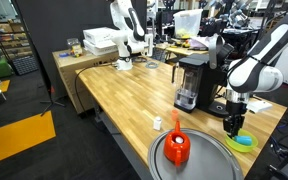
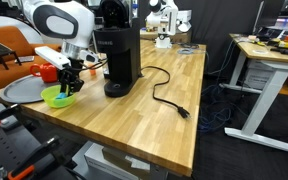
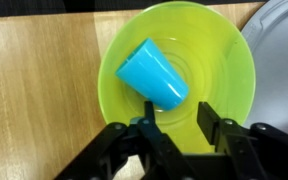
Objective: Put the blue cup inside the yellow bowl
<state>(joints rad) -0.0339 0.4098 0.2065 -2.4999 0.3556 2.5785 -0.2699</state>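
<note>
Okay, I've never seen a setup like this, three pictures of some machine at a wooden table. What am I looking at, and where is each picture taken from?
It is a robot arm with a two-fingered gripper at its end. Two pictures come from cameras standing away from the wooden table. The third looks down from the arm's wrist, so the dark fingers show at the bottom. On the table stand a black coffee machine, a small white bottle, a grey tray carrying an orange-red vessel, and a yellow bowl. A blue cup lies on its side in the bowl. The gripper hangs open above it, holding nothing.
</note>
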